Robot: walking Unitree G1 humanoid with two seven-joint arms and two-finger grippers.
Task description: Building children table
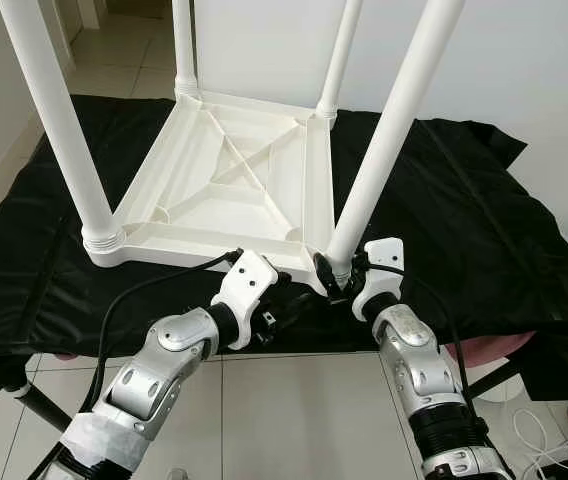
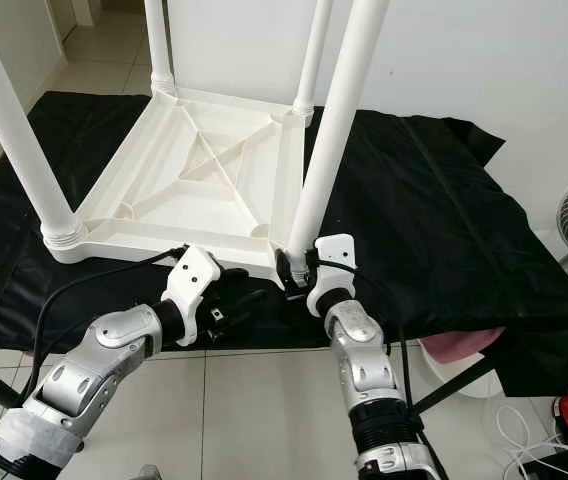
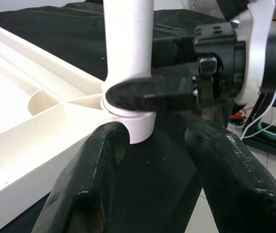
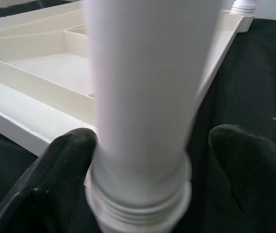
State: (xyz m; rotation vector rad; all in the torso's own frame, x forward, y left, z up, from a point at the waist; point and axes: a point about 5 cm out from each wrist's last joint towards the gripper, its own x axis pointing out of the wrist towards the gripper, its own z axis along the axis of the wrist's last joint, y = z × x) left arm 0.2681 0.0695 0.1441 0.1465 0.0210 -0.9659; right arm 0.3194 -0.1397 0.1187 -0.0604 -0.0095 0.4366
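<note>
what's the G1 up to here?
It's assembling a white children's table that lies upside down on a black cloth, all four legs pointing up. The right tool brackets the base of the near right leg at its threaded socket, fingers apart. The left tool sits open just beside that corner.

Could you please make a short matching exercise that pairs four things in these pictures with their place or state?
Things:
1. white tabletop
2. black cloth
3. right gripper
4. left gripper

States:
A. spread under the furniture
B. at the base of the near right leg
C. upside down, four legs pointing up
D. open, by the tabletop's near edge

Pairs: 1-C, 2-A, 3-B, 4-D
</note>
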